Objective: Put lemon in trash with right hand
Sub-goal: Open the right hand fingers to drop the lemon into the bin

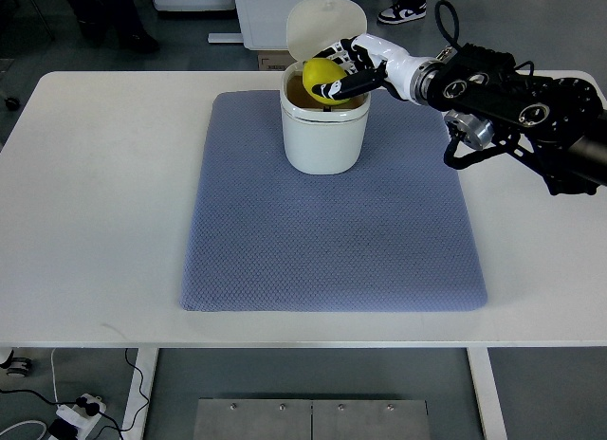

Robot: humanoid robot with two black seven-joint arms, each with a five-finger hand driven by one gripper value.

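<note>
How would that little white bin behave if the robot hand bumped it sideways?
The white bin looks like light plastic, so it would probably slide or tip. The grey mat beneath may add grip, favouring tipping. Its raised lid might wobble. The right robot hand holds the lemon over its opening.

text: none readable | labels: none | brands: none | numbers: none | signs: none

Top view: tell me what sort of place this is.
Probably a robot test lab: a white table with a blue-grey mat, the right hand holding a lemon over a white trash bin, power strip on the floor.
</note>
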